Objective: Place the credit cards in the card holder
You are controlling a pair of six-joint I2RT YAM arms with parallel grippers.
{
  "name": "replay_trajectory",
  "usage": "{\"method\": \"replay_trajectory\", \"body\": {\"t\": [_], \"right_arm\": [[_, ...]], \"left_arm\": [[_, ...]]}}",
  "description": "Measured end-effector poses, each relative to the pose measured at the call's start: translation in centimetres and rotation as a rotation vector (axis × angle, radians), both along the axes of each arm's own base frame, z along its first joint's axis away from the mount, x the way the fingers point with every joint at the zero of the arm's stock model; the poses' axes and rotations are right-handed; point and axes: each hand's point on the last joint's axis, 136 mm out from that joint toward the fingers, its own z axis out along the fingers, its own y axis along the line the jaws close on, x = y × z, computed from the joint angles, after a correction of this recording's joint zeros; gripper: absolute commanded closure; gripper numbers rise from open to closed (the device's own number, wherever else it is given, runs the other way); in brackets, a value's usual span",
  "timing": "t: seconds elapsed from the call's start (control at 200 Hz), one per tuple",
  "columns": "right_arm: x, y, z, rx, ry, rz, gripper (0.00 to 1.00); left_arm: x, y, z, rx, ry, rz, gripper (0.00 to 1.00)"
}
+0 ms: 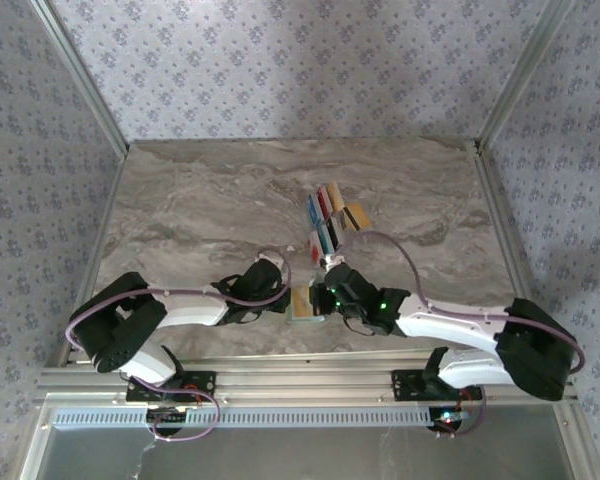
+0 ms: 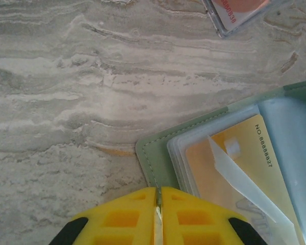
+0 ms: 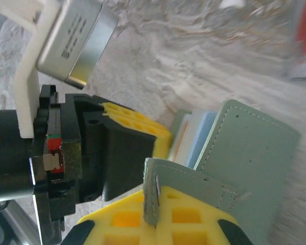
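Your left hand (image 2: 158, 200) is nearly shut on the near corner of the card holder (image 2: 152, 153); its yellow fingers nearly meet with the sage-green edge between them. Your right hand (image 3: 156, 201) is clamped tight, gripping one green flap of the same holder, which stands up on edge between its fingers. The holder lies on the bench (image 1: 210, 200) near the front edge, between the two hands, and is opened up.

Inside it are stacked clear pockets (image 2: 181, 153), with a tan card (image 2: 245, 153) sitting in the top one. A loose strip of clear plastic lies slantwise across that card's face. Pale blue shows beneath the pockets on the right.

Around the holder, a white-and-red card (image 2: 238, 11) lies just beyond it on the marble, apart from it. The other loose cards (image 1: 330, 215) are clustered on the bench behind your right hand, side by side: blue, red, black, tan and teal. From the right wrist, the left hand's black body and yellow finger crowd close beside the holder's open side.
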Motion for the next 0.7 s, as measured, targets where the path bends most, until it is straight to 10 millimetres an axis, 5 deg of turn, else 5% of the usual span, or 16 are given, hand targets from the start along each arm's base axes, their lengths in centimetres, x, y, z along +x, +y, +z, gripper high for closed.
{"method": "replay_trajectory", "body": {"t": [0.33, 0.54, 0.7], "right_arm": [[0.5, 2.3, -1.9, 0.016, 0.056, 0.048, 0.49], [0.4, 5.0, -0.2, 0.071, 0.088, 0.139, 0.37], [-0.2, 4.6, 0.8, 0.049, 0.096, 0.171, 0.34]], "left_arm": [[-0.9, 5.6, 0.5, 0.046, 0.011, 0.147, 0.75], [-1.3, 6.9, 3.2, 0.009, -0.036, 0.179, 0.73], [-1.6, 7.6, 4.4, -0.005, -0.053, 0.185, 0.71]]}}
